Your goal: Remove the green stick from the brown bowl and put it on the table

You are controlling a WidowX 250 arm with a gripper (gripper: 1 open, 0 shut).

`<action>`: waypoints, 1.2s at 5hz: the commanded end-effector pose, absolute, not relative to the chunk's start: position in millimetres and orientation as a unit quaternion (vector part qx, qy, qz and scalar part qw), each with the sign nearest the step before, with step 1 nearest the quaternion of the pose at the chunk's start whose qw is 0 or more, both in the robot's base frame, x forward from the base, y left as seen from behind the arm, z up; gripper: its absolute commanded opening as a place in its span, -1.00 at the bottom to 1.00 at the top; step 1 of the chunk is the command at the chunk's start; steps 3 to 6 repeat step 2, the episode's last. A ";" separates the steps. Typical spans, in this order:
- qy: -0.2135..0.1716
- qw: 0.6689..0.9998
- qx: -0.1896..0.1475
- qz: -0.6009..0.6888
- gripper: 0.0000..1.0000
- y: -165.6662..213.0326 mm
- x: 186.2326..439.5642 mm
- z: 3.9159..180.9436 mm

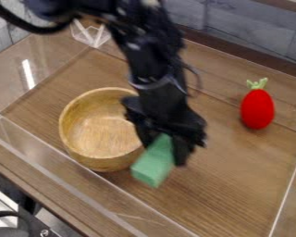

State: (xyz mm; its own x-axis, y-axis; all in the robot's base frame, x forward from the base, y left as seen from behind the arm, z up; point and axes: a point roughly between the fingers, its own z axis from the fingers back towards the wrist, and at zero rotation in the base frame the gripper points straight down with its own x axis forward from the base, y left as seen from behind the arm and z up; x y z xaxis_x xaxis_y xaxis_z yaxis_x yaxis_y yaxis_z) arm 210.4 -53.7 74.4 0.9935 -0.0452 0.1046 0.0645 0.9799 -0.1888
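The green stick (154, 165) hangs tilted just above the table (237, 190), right of the brown bowl (104, 130). My gripper (165, 148) points down and is shut on the stick's upper end, with dark fingers on both sides of it. The bowl is round, light-tan wood, and its inside shows nothing in it. The stick's lower end sits past the bowl's right rim, over bare wood.
A red strawberry toy (257, 105) with a green top stands at the right. Low clear acrylic walls (40, 171) border the tabletop at the front, the left and the right. The dark arm (136, 42) reaches in from the upper left.
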 end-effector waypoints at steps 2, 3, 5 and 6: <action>-0.052 0.991 -0.110 -0.062 -1.00 -103.0 209.8 68.1; -0.052 0.991 -0.110 -0.062 -1.00 -103.0 209.8 68.1; -0.052 0.991 -0.110 -0.062 -1.00 -103.0 209.8 68.1; -0.052 0.991 -0.110 -0.062 -1.00 -103.0 209.8 68.1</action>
